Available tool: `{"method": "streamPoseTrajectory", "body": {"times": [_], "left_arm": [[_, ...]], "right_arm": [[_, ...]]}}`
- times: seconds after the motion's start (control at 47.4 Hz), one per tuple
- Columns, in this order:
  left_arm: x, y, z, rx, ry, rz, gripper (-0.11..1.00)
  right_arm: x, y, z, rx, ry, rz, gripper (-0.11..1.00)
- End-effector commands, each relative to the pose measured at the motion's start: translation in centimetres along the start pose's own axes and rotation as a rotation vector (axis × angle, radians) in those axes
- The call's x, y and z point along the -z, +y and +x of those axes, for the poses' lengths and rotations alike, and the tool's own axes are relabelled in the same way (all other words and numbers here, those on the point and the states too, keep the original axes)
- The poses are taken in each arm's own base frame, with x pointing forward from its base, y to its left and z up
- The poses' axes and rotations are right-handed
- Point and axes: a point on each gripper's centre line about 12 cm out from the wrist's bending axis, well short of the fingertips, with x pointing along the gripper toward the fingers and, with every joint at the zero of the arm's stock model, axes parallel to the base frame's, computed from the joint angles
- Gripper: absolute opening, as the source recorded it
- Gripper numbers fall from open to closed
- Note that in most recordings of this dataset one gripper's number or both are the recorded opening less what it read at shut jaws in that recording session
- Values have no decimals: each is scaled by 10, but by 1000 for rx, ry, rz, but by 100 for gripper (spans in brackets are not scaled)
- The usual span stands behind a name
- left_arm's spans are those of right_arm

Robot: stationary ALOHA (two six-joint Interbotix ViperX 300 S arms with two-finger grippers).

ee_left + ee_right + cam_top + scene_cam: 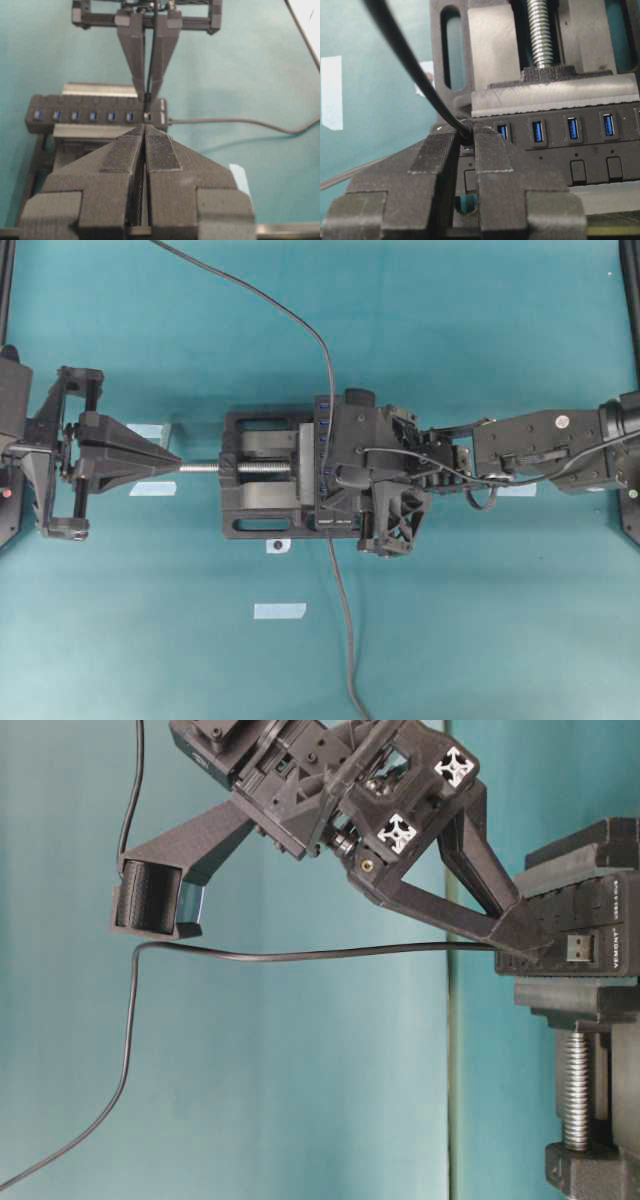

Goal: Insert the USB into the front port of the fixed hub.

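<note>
The fixed hub (590, 150), a long black bar with a row of blue ports, lies clamped on the vise. My right gripper (466, 135) is shut on the small black USB (467, 128), pressing it onto the endmost port at the hub's left end in the right wrist view. How deep the plug sits is hidden by the fingers. Its thin dark cable (405, 55) rises from the plug and trails off across the mat (300, 956). My left gripper (145, 129) is shut on nothing, well short of the hub (95, 114), in line with the vise screw (200, 467).
The black vise (262, 485) with its silver screw (540, 30) holds the hub at the middle of the teal mat. A second cable (260, 295) runs from the hub's end by the plug to the bottom edge of the overhead view. Pale tape marks (280, 611) lie on the mat.
</note>
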Motion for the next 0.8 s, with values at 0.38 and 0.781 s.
{"method": "streamPoseTrajectory", "body": {"times": [0.38, 0.781], "left_arm": [[-7, -1, 0, 5, -24, 1, 0], [-8, -1, 1, 4, -26, 0, 0]], "right_arm": [[-14, 5, -9, -11, -45, 6, 5], [-11, 7, -6, -16, -35, 5, 5]]}}
